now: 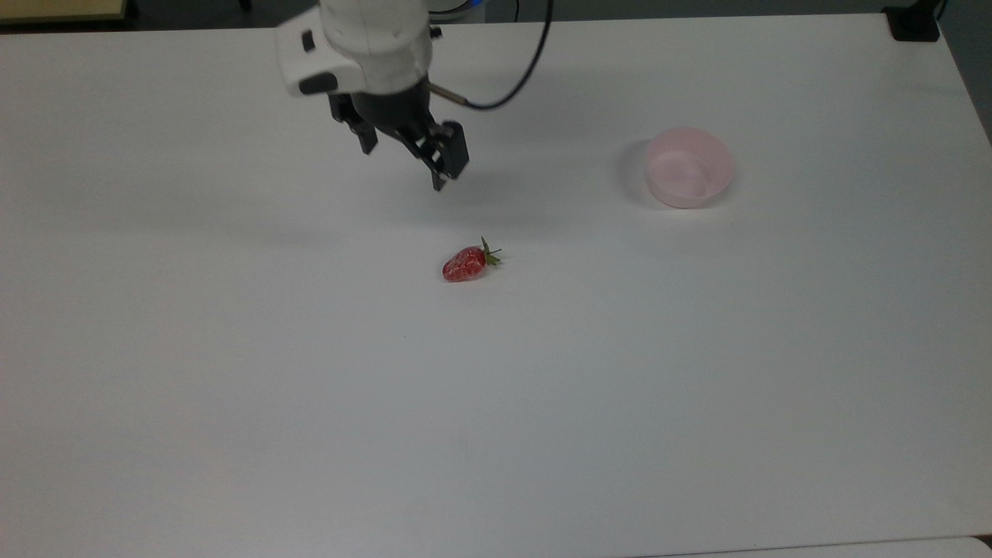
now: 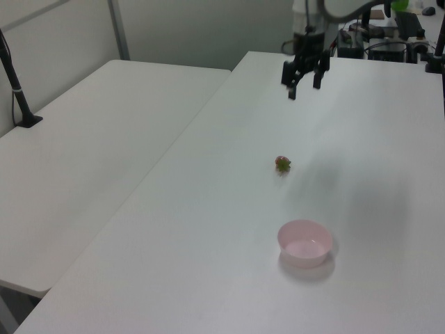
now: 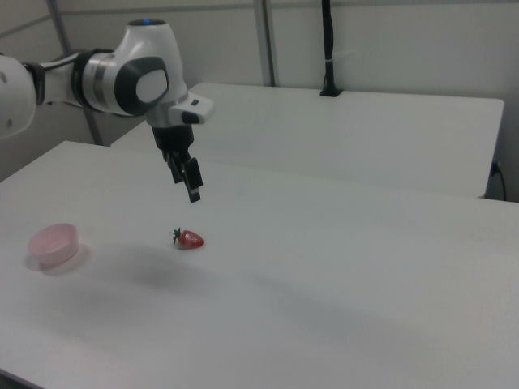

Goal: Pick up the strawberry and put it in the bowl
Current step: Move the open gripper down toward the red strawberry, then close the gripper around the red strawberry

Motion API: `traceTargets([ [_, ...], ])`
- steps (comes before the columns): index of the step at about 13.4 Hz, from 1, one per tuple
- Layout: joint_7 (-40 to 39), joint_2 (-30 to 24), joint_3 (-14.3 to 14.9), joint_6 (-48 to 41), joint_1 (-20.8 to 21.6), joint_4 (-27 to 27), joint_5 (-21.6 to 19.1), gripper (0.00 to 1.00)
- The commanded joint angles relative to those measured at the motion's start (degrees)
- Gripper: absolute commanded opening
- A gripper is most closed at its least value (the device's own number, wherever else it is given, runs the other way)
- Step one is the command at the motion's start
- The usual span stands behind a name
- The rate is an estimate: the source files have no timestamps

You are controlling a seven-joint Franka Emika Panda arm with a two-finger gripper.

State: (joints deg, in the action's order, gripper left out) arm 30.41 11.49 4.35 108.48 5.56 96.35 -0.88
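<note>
Gripper point(image 1: 403, 164) hangs in the air above the white table point(image 1: 496, 403), fingers spread apart with nothing between them. In the top view it sits up and to the top view's left of the strawberry point(image 1: 465, 264), clear of it. In the left view the gripper point(image 2: 304, 80) is near the far end of the table, well above the strawberry point(image 2: 282, 163). In the right view the gripper point(image 3: 188, 185) hangs above the strawberry point(image 3: 190, 239), slightly to the right view's left of it, apart from it.

Strawberry lies on its side on the bare tabletop, near the table's middle; in the top view its green stem cap points to the top view's right. Nothing touches it.

Bowl point(image 1: 689, 167), pale pink, stands upright on the table, well apart from the strawberry, toward the top view's upper right. Its inside holds nothing. In the left view the bowl point(image 2: 304, 243) lies nearer the camera than the strawberry; in the right view the bowl point(image 3: 53, 243) is at the right view's left.

A black cable point(image 1: 518, 74) runs from the arm's white wrist housing point(image 1: 364, 43). A second white table point(image 2: 83, 160) stands alongside.
</note>
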Motion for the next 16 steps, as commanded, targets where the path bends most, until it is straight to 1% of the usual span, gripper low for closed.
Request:
traceTargets([
  [1, 10.7, 6.5, -0.4, 4.4, 3.6, -0.5, -0.5, 1.00],
  [2, 15.0, 9.4, -0.3, 7.5, 5.1, -0.5, -0.4, 1.00],
  [4, 22.5, 13.5, -0.4, 12.9, 5.8, -0.5, 1.2, 1.00],
  [8, 23.7, 17.4, -0.4, 16.6, 7.0, -0.2, 1.8, 0.89],
  [9, 23.5, 17.5, -0.4, 16.9, 7.0, 0.1, 1.8, 0.81],
  [11, 22.5, 17.5, -0.4, 16.8, 6.7, 0.1, 1.8, 0.52],
  [12, 21.7, 17.4, -0.4, 16.7, 6.7, 0.1, 1.8, 0.44],
  [13, 21.4, 17.2, -0.4, 16.4, 6.6, 0.1, 1.8, 0.40],
  [16, 20.0, 16.1, -0.3, 15.6, 6.2, 0.1, 1.5, 0.34],
])
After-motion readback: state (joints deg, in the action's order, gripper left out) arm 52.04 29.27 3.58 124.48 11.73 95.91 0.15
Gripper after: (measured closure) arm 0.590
